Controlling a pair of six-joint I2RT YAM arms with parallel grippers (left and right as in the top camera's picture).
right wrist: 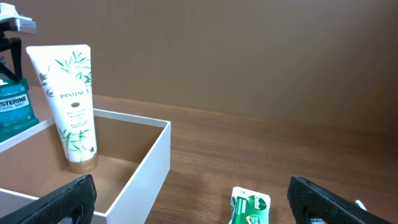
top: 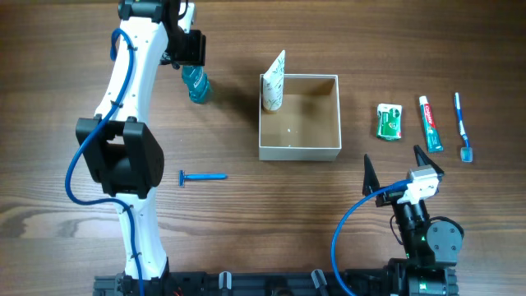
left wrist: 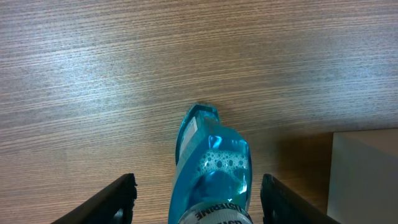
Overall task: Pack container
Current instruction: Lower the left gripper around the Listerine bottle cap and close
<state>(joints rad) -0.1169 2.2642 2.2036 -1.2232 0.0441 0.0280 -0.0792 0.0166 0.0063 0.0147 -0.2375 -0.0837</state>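
Observation:
The container (top: 300, 153), a square white box with a tan inside, sits mid-table. A white Pantene tube (top: 274, 82) stands upright in its back left corner, also seen in the right wrist view as the tube (right wrist: 71, 106) inside the container (right wrist: 152, 162). Left of the box stands a blue Listerine mouthwash bottle (top: 197, 85). My left gripper (top: 187, 49) is over it. In the left wrist view the bottle (left wrist: 212, 168) stands between the open fingers (left wrist: 118, 199) with a gap on each side. My right gripper (top: 403, 173) is open and empty near the front right.
A blue razor (top: 203, 177) lies left of the container, toward the front. Right of the container lie a green soap pack (top: 389, 121), a toothpaste tube (top: 431, 123) and a blue toothbrush (top: 463, 127). The container's white wall (left wrist: 364, 168) is close to the bottle's right.

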